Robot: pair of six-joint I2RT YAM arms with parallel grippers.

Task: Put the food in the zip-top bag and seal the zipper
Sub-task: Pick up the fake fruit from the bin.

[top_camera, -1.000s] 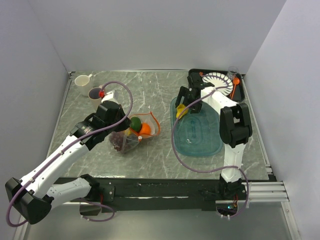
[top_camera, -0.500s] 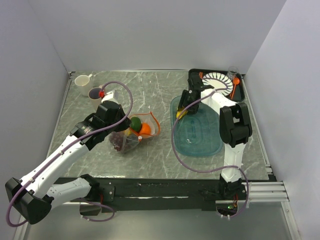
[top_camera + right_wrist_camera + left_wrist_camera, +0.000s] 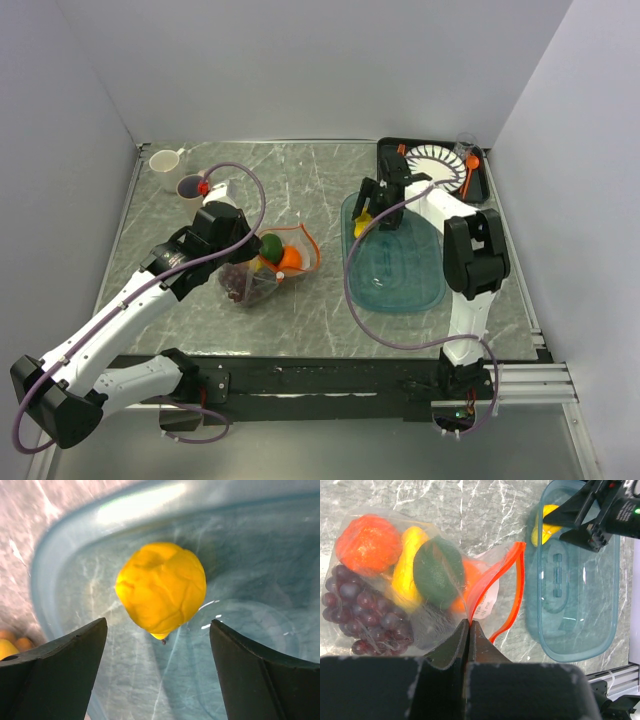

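Note:
The clear zip-top bag (image 3: 268, 265) lies left of centre with its orange-red zipper (image 3: 511, 592) gaping. It holds an orange fruit (image 3: 368, 545), purple grapes (image 3: 360, 617), a yellow piece (image 3: 410, 562) and a green piece (image 3: 438, 572). My left gripper (image 3: 469, 624) is shut on the bag's near mouth edge. A yellow toy fruit (image 3: 161, 592) lies in the far-left corner of the teal tray (image 3: 400, 275). My right gripper (image 3: 157, 640) is open, its fingers either side of and just short of that fruit. It also shows in the top view (image 3: 372, 212).
A black rack with a white plate (image 3: 437, 162) and orange utensils (image 3: 471, 170) stands at the back right. Two cups (image 3: 177, 172) stand at the back left. Grey walls close the table on both sides.
My right gripper is still over the tray's far-left corner, near the yellow fruit. The left arm and the bag have not moved.

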